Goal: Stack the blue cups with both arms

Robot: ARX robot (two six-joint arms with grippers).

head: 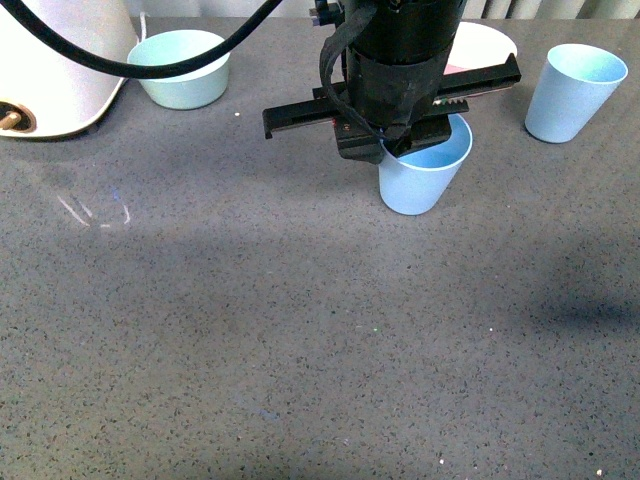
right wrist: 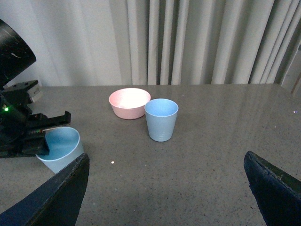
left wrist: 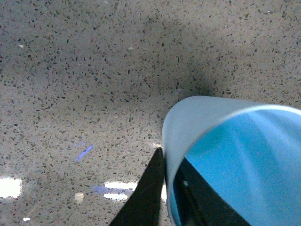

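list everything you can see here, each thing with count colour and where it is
blue cups: two, light blue; held blue cup tilted mid-table, free blue cup upright at far right
mint bowl: one, mint green, far left
pink bowl: one, pink, far side, partly behind the arm
appliance: one, white, far left corner, cut off by the frame
cable: one, black, running over the far left
table: one, grey speckled
curtains: pale, behind the table
left pincer: one, black, shut on the held blue cup's rim
right pincer: one, black, open, facing the cups, holding nothing
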